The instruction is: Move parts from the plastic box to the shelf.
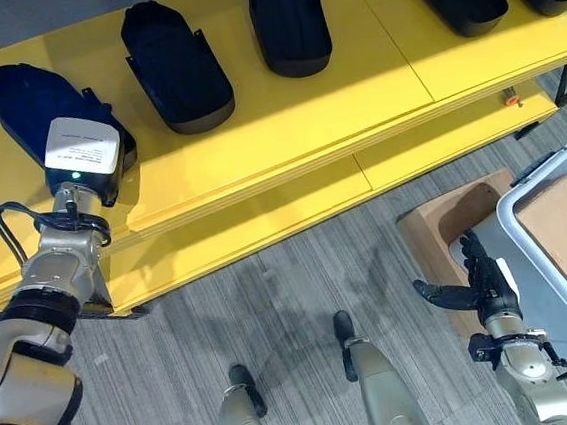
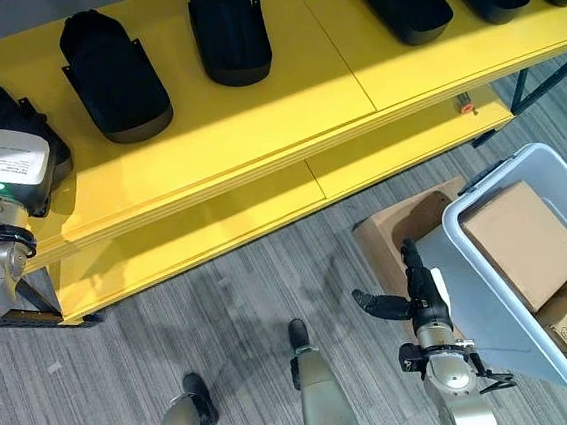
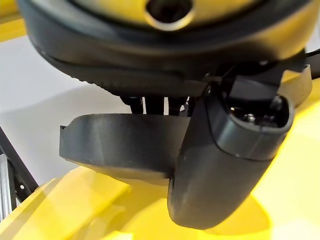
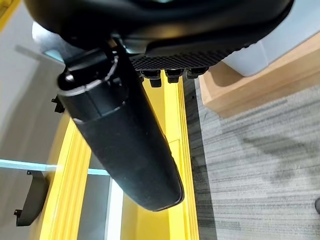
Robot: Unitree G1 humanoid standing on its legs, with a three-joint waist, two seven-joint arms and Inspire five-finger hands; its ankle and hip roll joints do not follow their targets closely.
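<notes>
Nearest you, the left hand (image 3: 220, 165) rests on a black part (image 1: 37, 106) at the left end of the yellow shelf (image 1: 285, 122); whether its fingers grip it you cannot tell. Further parts (image 1: 177, 67) line the shelf. In front of the shelf, the right hand (image 1: 481, 284) hangs spread beside the plastic box (image 2: 474, 264). Placing appears underway; next, withdraw.
</notes>
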